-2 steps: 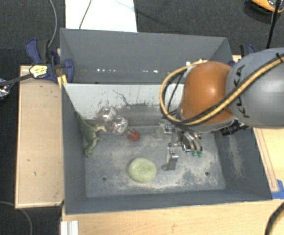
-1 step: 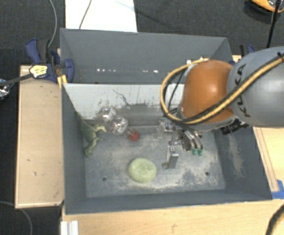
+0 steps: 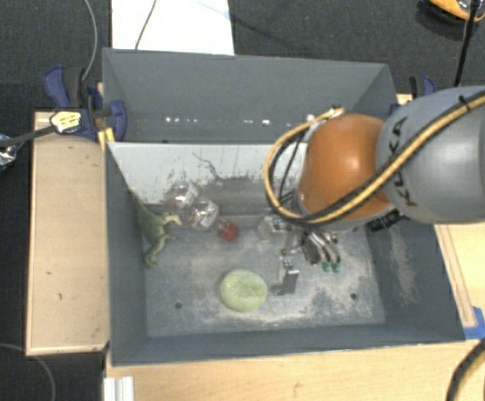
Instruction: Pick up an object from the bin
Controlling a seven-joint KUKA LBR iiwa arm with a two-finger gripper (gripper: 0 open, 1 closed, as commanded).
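Observation:
My gripper (image 3: 287,279) hangs low over the bin floor, right of the middle. Just to its left lies a pale green round pad (image 3: 243,291), flat on the floor and apart from the gripper. Further back and to the left, a clear crumpled plastic bottle (image 3: 190,207) with a red cap lies on its side near the back wall. A green toy dinosaur (image 3: 154,230) lies along the bin's left wall.
The arm, with its orange cover and looped cables, reaches in from the right and hides the bin's back right part. Bare floor shows along the front of the bin and in its right corner.

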